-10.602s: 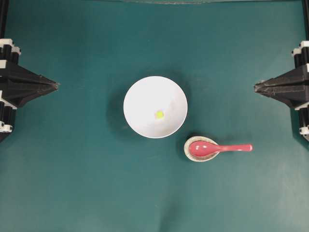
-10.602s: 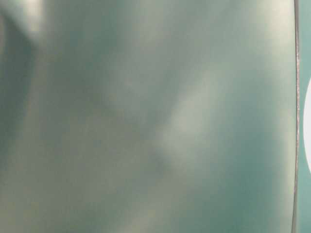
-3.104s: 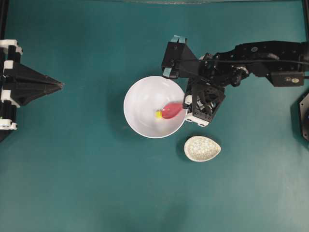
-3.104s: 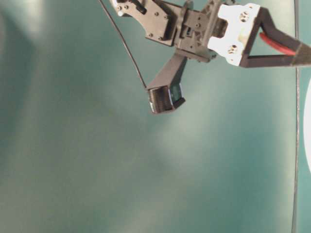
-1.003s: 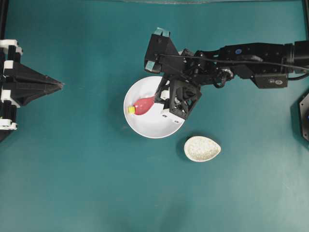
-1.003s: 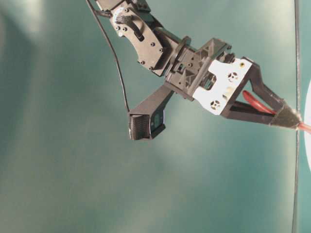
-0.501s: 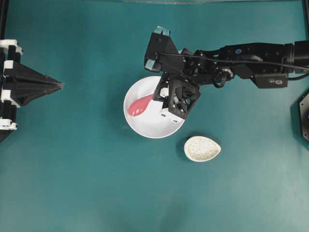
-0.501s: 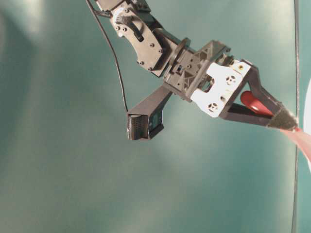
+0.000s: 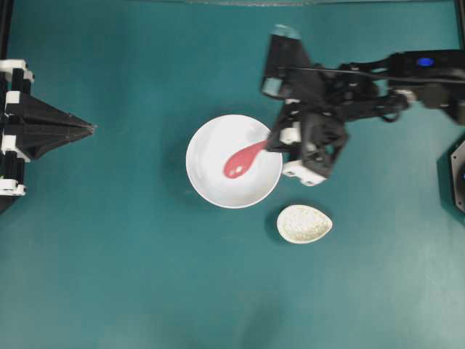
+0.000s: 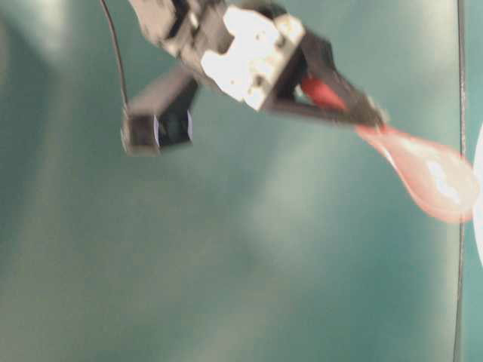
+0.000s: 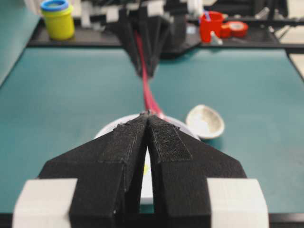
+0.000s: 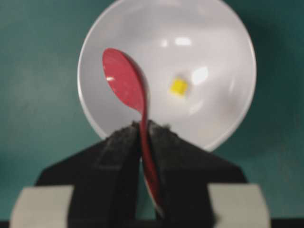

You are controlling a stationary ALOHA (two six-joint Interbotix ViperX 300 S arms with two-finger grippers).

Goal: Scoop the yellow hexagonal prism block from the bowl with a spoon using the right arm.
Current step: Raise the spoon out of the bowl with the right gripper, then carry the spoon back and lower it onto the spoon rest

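Since the previous frame the right gripper point(image 9: 273, 143) has pulled back toward the bowl's point(image 9: 211, 193) rim, clamped on the spoon point(image 9: 240, 161), whose empty scoop hangs above the bowl. Left gripper point(image 9: 87, 129) sits parked, closed, empty. Yellow hexagonal prism block point(image 12: 179, 86) lies inside the bowl, hidden overhead. Motion blurs the table-level view.
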